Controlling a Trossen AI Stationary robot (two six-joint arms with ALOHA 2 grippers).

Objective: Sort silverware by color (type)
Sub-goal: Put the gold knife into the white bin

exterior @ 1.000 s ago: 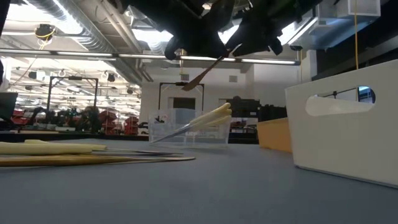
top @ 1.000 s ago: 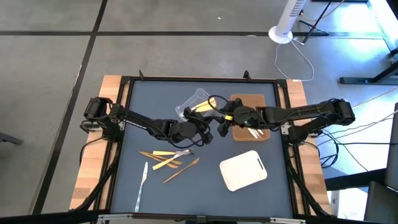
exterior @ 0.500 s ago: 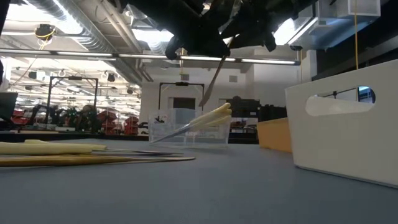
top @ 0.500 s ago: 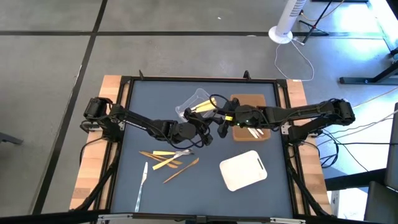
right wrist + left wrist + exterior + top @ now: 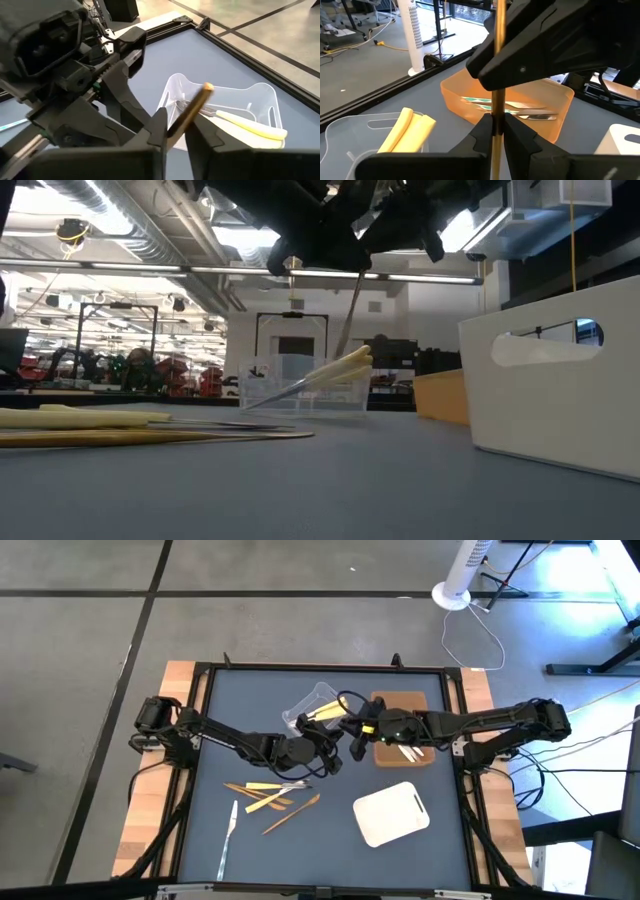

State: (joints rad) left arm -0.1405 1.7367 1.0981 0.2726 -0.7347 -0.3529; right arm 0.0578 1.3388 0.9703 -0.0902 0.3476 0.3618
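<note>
Left gripper (image 5: 494, 131): mid-table, shut on brown stick (image 5: 500, 60); fingers (image 5: 481, 135) pinch it high up, stick upright in left wrist view.
Right gripper (image 5: 175, 131): just beside left gripper, fingers (image 5: 159, 127) narrow on the same stick (image 5: 192, 111); contact looks made, both ends of the grip close together.
Stick in low view (image 5: 350, 305): hangs near vertical under the dark arms, lower end above tub.
Hidden: gripper tips not separable in high view, arms overlap there (image 5: 345, 740); stick's lower end cut off in both wrist views; utensil type unreadable.
Tub (image 5: 312, 705): clear, far-centre, holds pale yellow pieces (image 5: 410, 131) plus a thin silver one (image 5: 186, 106), hard to make out.
Brown tray (image 5: 415, 702): right of tub, holds silver pieces (image 5: 530, 111); one with dark pattern, blurred.
White tray (image 5: 392, 812): near-right, contents hidden by wall in low view (image 5: 560, 390).
Loose pile (image 5: 268, 798): near-left of centre, yellow, brown and silver sticks lying mixed; one silver piece (image 5: 228, 840) apart, nearer front edge.
Table (image 5: 440, 850): dark blue-grey mat, black frame, wood edges.
Room: grey floor, white fan base (image 5: 452, 592) with cable beyond far edge; low view shows lit workshop hall, detail small.
</note>
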